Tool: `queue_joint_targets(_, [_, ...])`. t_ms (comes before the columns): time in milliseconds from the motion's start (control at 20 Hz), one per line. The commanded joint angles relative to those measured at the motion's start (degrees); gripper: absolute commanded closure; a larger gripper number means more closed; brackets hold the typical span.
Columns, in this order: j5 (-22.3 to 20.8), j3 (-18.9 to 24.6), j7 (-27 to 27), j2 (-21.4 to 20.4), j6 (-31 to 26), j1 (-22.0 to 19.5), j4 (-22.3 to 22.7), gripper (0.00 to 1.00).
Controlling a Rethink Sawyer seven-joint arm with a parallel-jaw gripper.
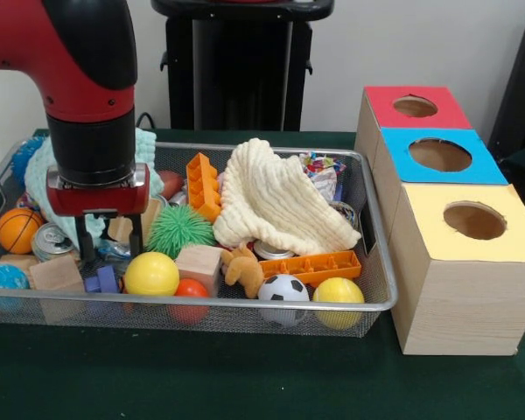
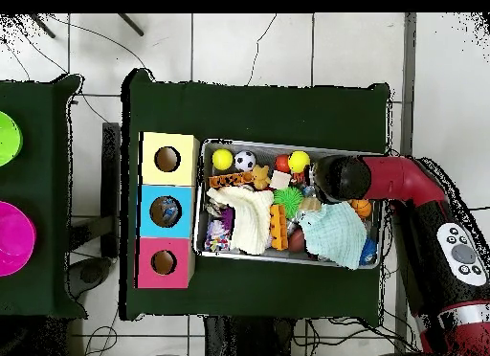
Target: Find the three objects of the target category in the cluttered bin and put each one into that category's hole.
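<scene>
The wire mesh bin [image 1: 245, 308] is full of clutter. In it lie yellow balls [image 1: 151, 274] [image 1: 339, 290], a red ball [image 1: 191, 289], a soccer ball [image 1: 283, 289], a small basketball [image 1: 19, 229] and a green spiky ball [image 1: 179, 229]. My gripper [image 1: 110, 241] hangs over the bin's left part, open and empty, its fingertips just above a blue block [image 1: 102, 280] and a can [image 1: 51, 241]. The red-topped box's hole [image 1: 415, 106] is at the far right. In the overhead view the arm [image 2: 337, 175] hides the gripper; the bin [image 2: 287, 144] and the red-topped box's hole [image 2: 164, 262] show.
A cream cloth [image 1: 276, 197] covers the bin's middle and a teal cloth [image 1: 35, 175] lies behind the gripper. Orange bricks [image 1: 204, 185], wooden blocks [image 1: 199, 262] and a toy animal [image 1: 243, 269] lie around. Blue-topped [image 1: 440, 155] and yellow-topped [image 1: 474, 220] boxes stand beside the red one.
</scene>
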State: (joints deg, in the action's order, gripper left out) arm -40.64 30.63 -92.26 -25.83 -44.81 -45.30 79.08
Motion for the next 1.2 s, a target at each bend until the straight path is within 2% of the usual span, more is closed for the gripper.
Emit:
queue_joint_targets(50, [-3.07, 2.50, 18.83, 2.14, -4.60, 0.68, -2.06, 0.00])
queue_joint_targets(600, [-2.78, 1.85, 19.83, 1.77, -6.85, 0.46, 0.94, 0.00])
queue_joint_targets(1200, [-3.95, 0.86, 20.82, 2.87, -7.24, 0.61, 0.94, 0.00])
